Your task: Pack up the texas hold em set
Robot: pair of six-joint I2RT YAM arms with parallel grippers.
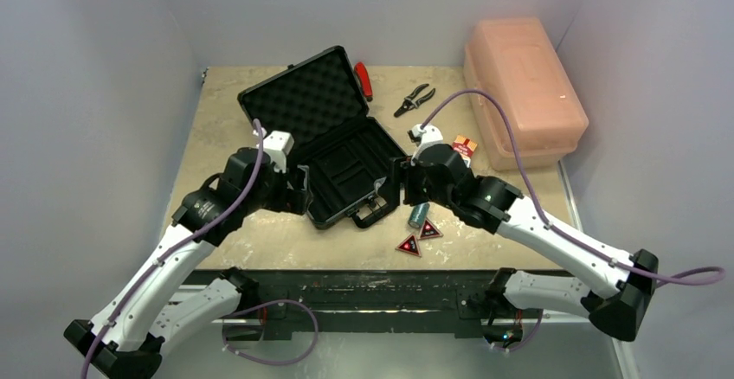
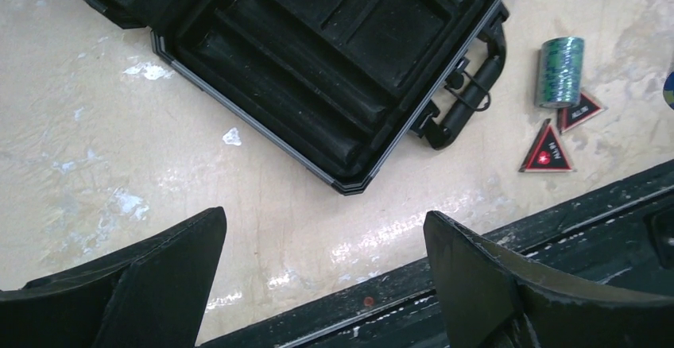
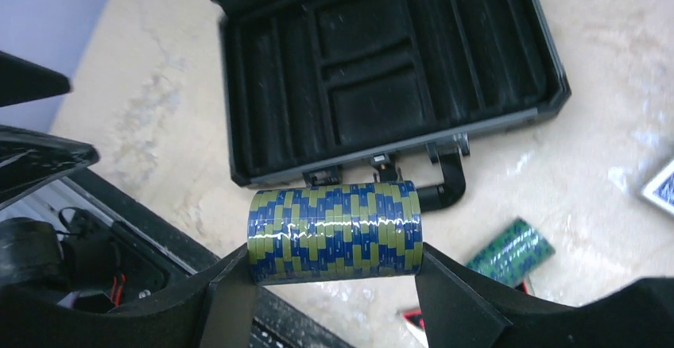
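- Two fingers of the right gripper [image 3: 334,267] pinch a roll [image 3: 334,233] of chips end to end, one pad on each flat face. The roll hangs over the bench [image 3: 159,125], just off the handle side of the open case [image 3: 373,110].
- One good way to do this step, as I judge it:
  - Turn the wrist until the roll's axis runs along one of the long grooves, since it now lies across them.
  - Lower the roll until the groove carries it, and only then spread the fingers.
- Even squeeze matters: the roll looks like stacked discs under a glossy wrap, and a tilted grip could let it buckle.
- Roll: a shiny, ridged cylinder with a stepped blue and olive pattern.
- Case: black with a hard rim.
  - The matte moulded tray has long grooves at the sides and two rectangular pockets in the middle.
  - The lid [image 1: 303,93] lies back and is lined with egg-crate foam.
  - The handle [image 3: 449,185] is a curved bar.
- Left gripper [image 2: 322,229]: spread wide and empty, above the near bench edge by the case's corner.
- Farther out, all on the bench and not yet packed:
  - a second roll [image 1: 419,215], teal;
  - two flat red-black triangles [image 1: 408,245];
  - an orange-red deck [image 1: 465,146];
  - a blue deck [image 3: 658,191].
- Bench: pale and marbled, with a scuffed sheen.
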